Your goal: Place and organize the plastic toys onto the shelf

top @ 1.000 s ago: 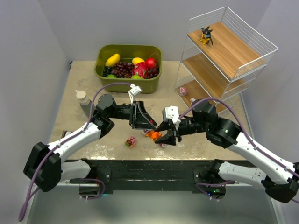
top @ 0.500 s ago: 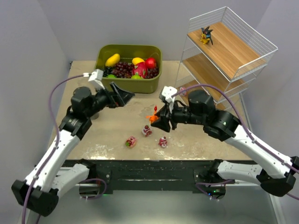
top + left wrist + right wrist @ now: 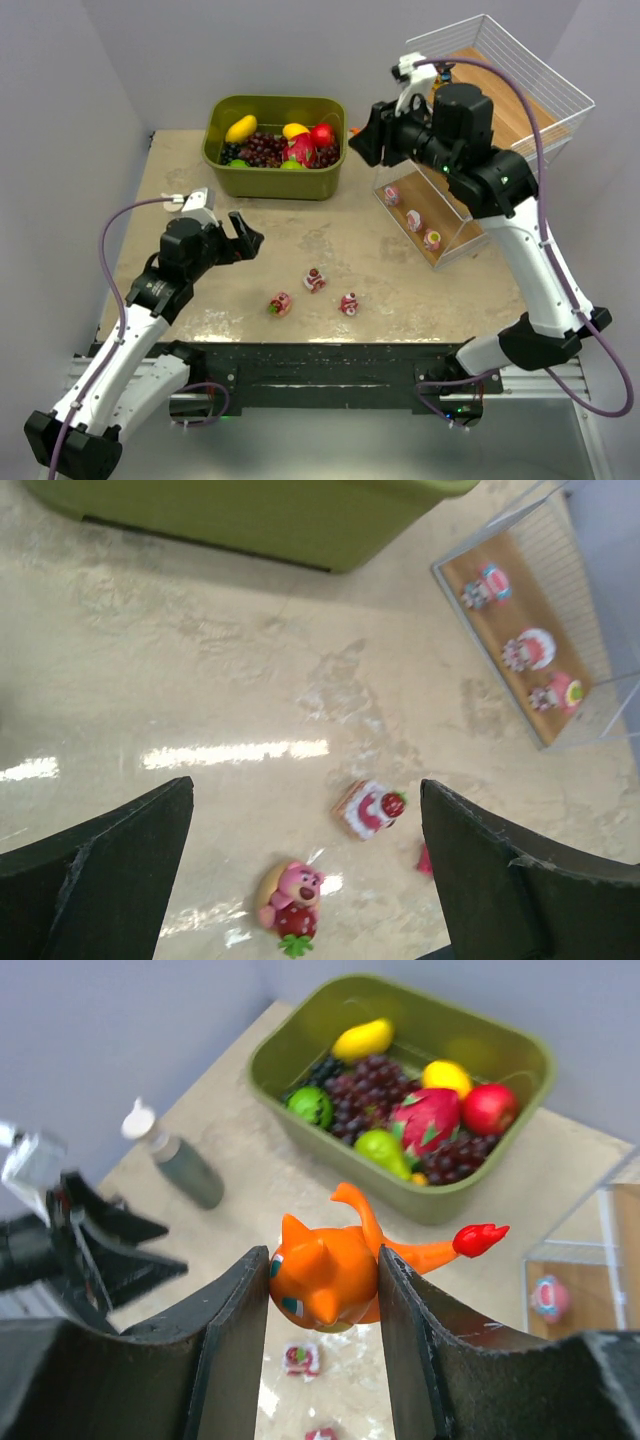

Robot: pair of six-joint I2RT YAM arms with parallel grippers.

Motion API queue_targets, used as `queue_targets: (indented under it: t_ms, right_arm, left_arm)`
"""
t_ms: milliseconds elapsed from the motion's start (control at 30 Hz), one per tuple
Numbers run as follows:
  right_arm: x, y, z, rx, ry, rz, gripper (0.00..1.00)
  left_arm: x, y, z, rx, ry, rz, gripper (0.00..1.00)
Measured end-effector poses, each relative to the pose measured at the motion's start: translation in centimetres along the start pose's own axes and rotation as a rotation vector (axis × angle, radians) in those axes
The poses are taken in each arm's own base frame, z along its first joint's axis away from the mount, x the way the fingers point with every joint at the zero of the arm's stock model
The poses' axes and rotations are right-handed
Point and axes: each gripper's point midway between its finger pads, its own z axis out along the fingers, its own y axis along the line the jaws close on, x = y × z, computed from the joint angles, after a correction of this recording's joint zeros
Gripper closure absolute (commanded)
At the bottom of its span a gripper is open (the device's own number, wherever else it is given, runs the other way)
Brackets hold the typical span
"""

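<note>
Your right gripper [image 3: 322, 1260] clamps the orange toy [image 3: 330, 1275].
Shelf [image 3: 452, 222] holds four toys [image 3: 414, 220], table [image 3: 300, 225] three, bin [image 3: 280, 182] fruit [image 3: 265, 148]; left gripper [image 3: 305, 790] spread wide.

Bare tabletop [image 3: 300, 232] btwn L gripper [image 3: 243, 237] (jaws wide apart) and the toys on the table [image 3: 315, 280]: nothing in the way. Gaps btwn those three. Green bin [image 3: 270, 180] walls off far side, fruit [image 3: 265, 150] up to abt the rim. Bottle [image 3: 180, 1165] stands near left edge, close to L gripper. Shelf [image 3: 510, 110] fills right rear, wire walls round top tier; toys on lowest tier [image 3: 414, 221] spaced in a row. R gripper [image 3: 362, 135], clamped on orange toy [image 3: 325, 1270], hangs btwn bin and shelf, above a bare strip of table.
</note>
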Motion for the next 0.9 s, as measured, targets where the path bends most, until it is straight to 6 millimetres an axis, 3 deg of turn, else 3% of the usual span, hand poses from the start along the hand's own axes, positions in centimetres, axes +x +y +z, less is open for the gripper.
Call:
queue_targets:
  t_ms: [167, 333, 500, 667, 900]
  right_arm:
    - [-2.2, -3.9, -0.9, 0.132, -0.038, 0.052, 1.0]
    - [-1.9, -8.4, -2.3, 0.28, -0.029, 0.105, 1.0]
    - [-1.4, -11.5, -3.7, 0.369, -0.012, 0.134, 1.0]
    - [-1.8, -12.3, -5.1, 0.397, -0.027, 0.144, 1.0]
    - [-4.3, -11.3, -7.9, 0.397, -0.099, 0.132, 1.0]
  left_arm:
    - [2.5, 1.5, 0.4, -0.023, 0.058, 0.037, 0.01]
    - [3.6, 1.7, 0.3, -0.012, 0.091, 0.061, 0.0]
    - [3.8, 1.4, 0.3, 0.01, 0.102, 0.078, 0.0]
    - [4.1, 1.2, 0.2, 0.03, 0.112, 0.08, 0.01]
    - [4.4, 1.0, 0.0, 0.044, 0.116, 0.08, 0.0]
